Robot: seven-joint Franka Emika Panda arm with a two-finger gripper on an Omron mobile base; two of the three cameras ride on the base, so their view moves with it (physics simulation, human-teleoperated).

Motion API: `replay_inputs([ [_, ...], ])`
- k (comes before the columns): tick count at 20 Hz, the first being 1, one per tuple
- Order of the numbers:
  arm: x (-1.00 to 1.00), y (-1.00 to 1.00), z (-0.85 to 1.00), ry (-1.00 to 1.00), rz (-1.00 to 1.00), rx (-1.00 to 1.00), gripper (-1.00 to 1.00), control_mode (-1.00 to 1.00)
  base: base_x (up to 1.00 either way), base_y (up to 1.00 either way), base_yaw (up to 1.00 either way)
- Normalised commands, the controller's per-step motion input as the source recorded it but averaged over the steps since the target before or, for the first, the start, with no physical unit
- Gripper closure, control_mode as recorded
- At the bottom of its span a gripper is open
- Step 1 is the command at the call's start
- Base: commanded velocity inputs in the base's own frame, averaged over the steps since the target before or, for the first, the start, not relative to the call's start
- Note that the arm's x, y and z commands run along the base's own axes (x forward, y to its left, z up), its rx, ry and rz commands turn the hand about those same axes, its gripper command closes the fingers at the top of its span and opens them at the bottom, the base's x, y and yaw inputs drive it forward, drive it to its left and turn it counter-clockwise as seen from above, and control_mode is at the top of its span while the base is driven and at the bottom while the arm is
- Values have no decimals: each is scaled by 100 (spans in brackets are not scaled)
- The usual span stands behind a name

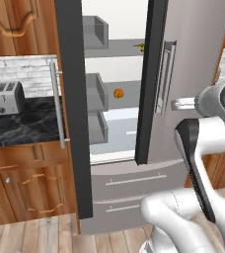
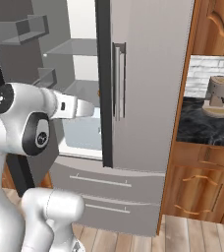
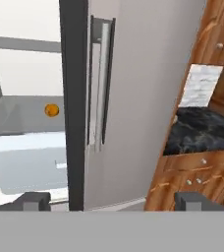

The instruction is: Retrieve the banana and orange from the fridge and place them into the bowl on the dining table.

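Gripper [image 3: 112, 201]: nearest the hand camera, its two dark tips stand wide apart, holding nothing and touching nothing.
Orange [image 3: 51, 110]: ahead of the gripper and to its left in the hand view, resting on a grey shelf inside the fridge [image 3: 143, 98], past the dark edge of the closed right door.
Orange handling: likely light, firm and smooth; being round it may roll or slip, so I would close across its widest middle.
Banana [image 1: 140, 47]: a small yellow shape on the shelf above the orange, deeper and higher than the gripper now points.
Banana handling: likely light, softer, easily bruised; take it across the middle of its length.
Door handle [image 3: 100, 83]: straight ahead of the gripper, on the closed door.
Worktop [image 3: 202, 130]: black marble, off to the gripper's right, beyond the fridge.
Toaster [image 1: 8, 97]: on the worktop on the fridge's other side.
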Motion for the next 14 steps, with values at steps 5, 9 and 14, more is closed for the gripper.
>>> replay_inputs([
  [5,58,2,0,27,35,-4,-100,-100,0,0,0],
  [9,34,-1,-8,-3,-4,-5,-100,-100,0,0,0],
  [14,26,-23,-3,-2,-24,3,-100,-100,0,0,0],
])
